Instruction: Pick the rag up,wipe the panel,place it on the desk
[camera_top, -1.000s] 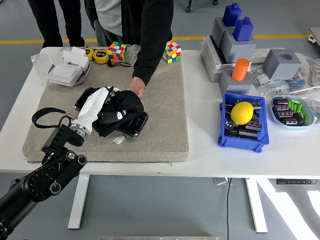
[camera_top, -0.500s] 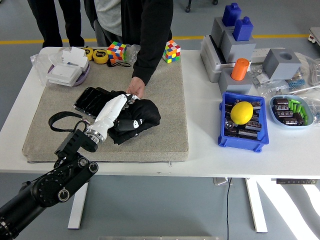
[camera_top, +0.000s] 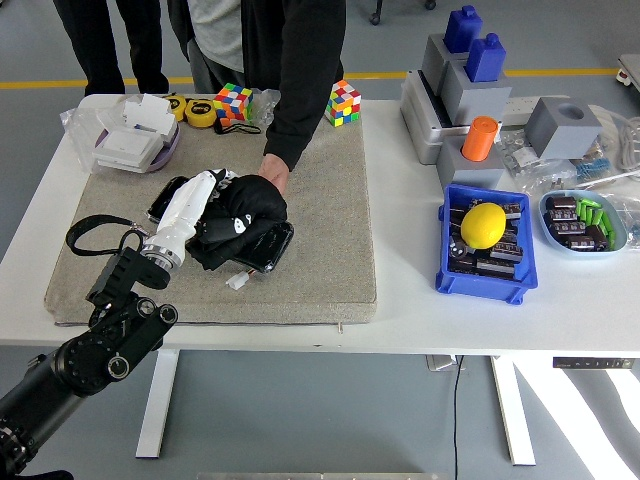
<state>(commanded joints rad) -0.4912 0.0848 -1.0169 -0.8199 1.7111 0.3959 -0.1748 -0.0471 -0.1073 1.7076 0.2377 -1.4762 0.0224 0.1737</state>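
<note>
My left hand (camera_top: 195, 205) rests on the rag (camera_top: 243, 225), which lies over the panel (camera_top: 268, 250) on the mat (camera_top: 320, 250); a person's hand (camera_top: 272, 170) sits just behind.

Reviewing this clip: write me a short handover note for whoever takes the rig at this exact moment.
Left hand: closed on the black rag, pressing it onto the dark panel on the grey mat.
Right hand: out of view.
A person's hand rests on the mat at the rag's far edge.
Done: rag picked up, wiping under way.
Left: finish wiping, put the rag down on the desk.
</note>
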